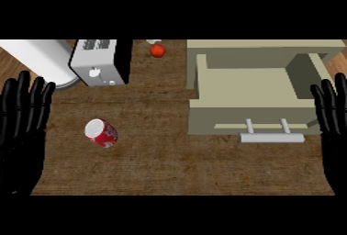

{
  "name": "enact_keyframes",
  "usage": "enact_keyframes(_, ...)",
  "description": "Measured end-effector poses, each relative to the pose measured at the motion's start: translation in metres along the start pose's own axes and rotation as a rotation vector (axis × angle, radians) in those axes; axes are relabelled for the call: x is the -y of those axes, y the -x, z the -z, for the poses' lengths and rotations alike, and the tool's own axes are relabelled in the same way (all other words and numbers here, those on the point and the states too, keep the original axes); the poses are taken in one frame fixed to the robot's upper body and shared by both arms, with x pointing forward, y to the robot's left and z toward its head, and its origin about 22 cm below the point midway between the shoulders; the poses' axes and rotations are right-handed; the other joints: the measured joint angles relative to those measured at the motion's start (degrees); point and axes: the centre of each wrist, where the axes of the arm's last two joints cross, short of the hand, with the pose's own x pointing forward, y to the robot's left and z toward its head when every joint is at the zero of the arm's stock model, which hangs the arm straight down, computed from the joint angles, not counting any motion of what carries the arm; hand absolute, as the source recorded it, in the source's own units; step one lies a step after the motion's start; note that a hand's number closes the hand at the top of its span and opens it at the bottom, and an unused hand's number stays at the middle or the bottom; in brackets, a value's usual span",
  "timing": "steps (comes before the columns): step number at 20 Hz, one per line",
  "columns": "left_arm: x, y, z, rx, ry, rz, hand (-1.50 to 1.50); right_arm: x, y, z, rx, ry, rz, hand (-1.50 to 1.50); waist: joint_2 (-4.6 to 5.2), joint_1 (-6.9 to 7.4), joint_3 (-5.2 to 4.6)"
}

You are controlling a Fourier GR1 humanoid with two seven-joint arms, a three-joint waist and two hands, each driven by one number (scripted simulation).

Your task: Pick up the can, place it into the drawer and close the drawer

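Note:
A red and white can [102,133] stands upright on the brown counter, left of the middle. The beige drawer [254,120] stands pulled open at the right, its inside bare, with a grey bar handle [271,137] on its front. My left hand [24,114] rests open at the left edge, fingers up, a short way left of the can. At the right edge my right hand [332,119] rests open too, fingers up, just beside the drawer's right side. Neither hand touches anything.
A white toaster [100,62] stands at the back left, with a large white cylinder [42,59] to its left. A small red fruit [157,50] sits at the back near the drawer unit's left corner. Bare counter lies between the can and the drawer.

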Motion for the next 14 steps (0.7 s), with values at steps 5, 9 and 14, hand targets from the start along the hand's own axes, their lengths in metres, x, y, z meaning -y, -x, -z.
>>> enact_keyframes(5, -0.023, 0.004, 0.004, 0.005, 0.165, -0.083, -1.5, -0.006, -0.001, -0.003, -0.011, -0.023, 0.019, -1.5, 0.43, -0.23, -0.68)
enact_keyframes(9, -0.046, 0.021, -0.003, -0.18, 0.272, -0.065, -1.5, 0.004, 0.013, -0.013, -0.163, 0.077, -0.004, -1.5, 0.75, -0.66, -0.84)
enact_keyframes(14, -0.082, 0.012, -0.004, -0.317, 0.331, -0.058, -1.5, 0.024, 0.013, -0.025, -0.284, 0.158, -0.03, -1.5, 0.57, -0.41, -0.86)
